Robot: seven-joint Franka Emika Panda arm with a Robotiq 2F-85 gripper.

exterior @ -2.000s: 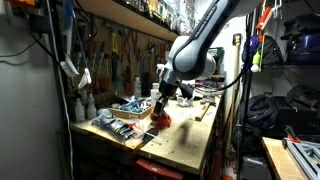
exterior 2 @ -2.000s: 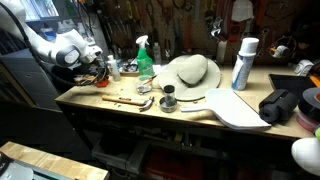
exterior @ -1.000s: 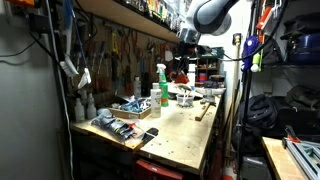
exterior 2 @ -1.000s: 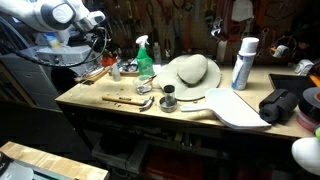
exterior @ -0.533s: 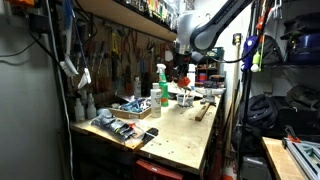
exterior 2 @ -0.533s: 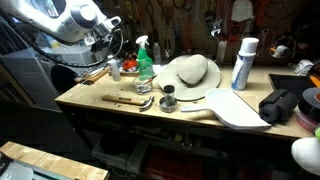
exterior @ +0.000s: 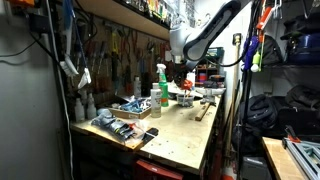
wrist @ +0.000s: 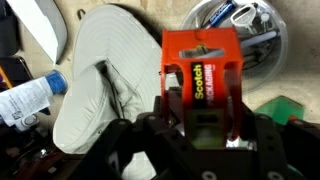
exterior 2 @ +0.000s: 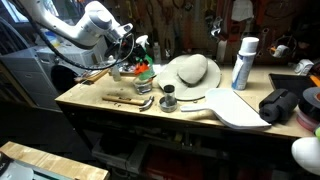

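My gripper (wrist: 200, 112) is shut on a red-orange Scotch tape dispenser (wrist: 200, 62), held above the workbench. Under it in the wrist view lie a white brimmed hat (wrist: 100, 85) and a round clear bowl of small items (wrist: 240, 28). In both exterior views the gripper (exterior 2: 136, 62) (exterior: 184, 76) hangs over the bench beside a green spray bottle (exterior 2: 146, 52) (exterior: 162, 86), with the red dispenser (exterior 2: 144, 69) showing under it. The hat (exterior 2: 190, 72) lies just beside it.
On the wooden bench (exterior 2: 120, 112) are a white spray can (exterior 2: 242, 62), a small black cup (exterior 2: 168, 100), a white board (exterior 2: 240, 108), a black bag (exterior 2: 283, 105) and a tray of tools (exterior: 132, 107). Tools hang on the back wall.
The arm has lifted the tape dispenser from the end of the bench, carried it along toward the spray bottle and hat, and come lower in the last half second.
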